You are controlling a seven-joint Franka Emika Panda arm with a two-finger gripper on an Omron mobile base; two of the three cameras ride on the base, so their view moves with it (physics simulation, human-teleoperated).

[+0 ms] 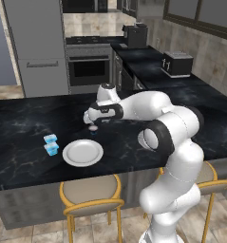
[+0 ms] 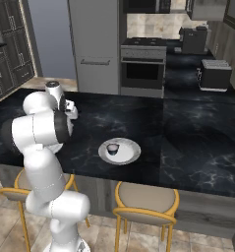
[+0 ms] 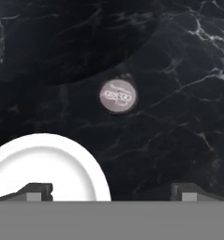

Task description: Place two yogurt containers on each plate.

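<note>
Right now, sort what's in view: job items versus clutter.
Job items:
- near plate, bare
- far plate, one dark yogurt cup on it
- two blue yogurt cups on the counter
- dark yogurt cup below the open end effector

Clutter:
- toaster
- coffee machine
- stools

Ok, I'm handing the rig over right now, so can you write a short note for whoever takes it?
Gripper: open, holding nothing, fingers above a dark lidded yogurt cup that stands on the counter beside the empty plate.
Blue yogurt cups: both on the counter, just left of the empty plate in the left base view.
Second plate: holds one dark yogurt cup.
Done: one cup of four plated.
Left: grasp the dark cup under the hand, then plate it and the two blue ones so that each plate has two.
</note>
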